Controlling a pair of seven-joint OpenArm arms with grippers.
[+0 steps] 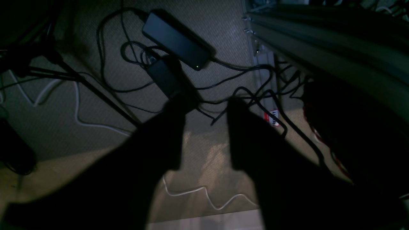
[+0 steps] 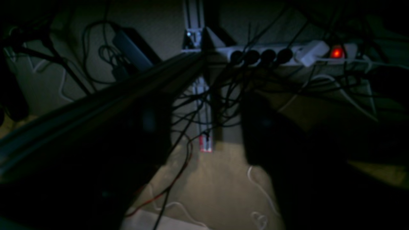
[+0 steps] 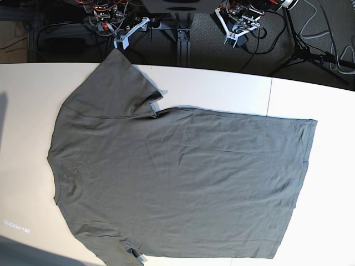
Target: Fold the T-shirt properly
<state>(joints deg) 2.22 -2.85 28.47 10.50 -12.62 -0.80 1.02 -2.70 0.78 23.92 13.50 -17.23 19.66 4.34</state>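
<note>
The T-shirt (image 3: 177,183) lies flat and unfolded across the table (image 3: 222,83), collar at 9 o'clock. Both the left gripper (image 1: 204,134) and the right gripper (image 2: 204,134) hang at 12 o'clock, jaws apart, empty. Folding is unstarted; next likely calls for gripping an edge.

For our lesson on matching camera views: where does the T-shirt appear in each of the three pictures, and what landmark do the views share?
Left wrist: not in it; only carpet and cables below the open jaws.
Right wrist: not in it; cables and a power strip.
Base: the T-shirt lies flat across the table, neck to the left.
Shared landmark: the metal frame rail.
</note>
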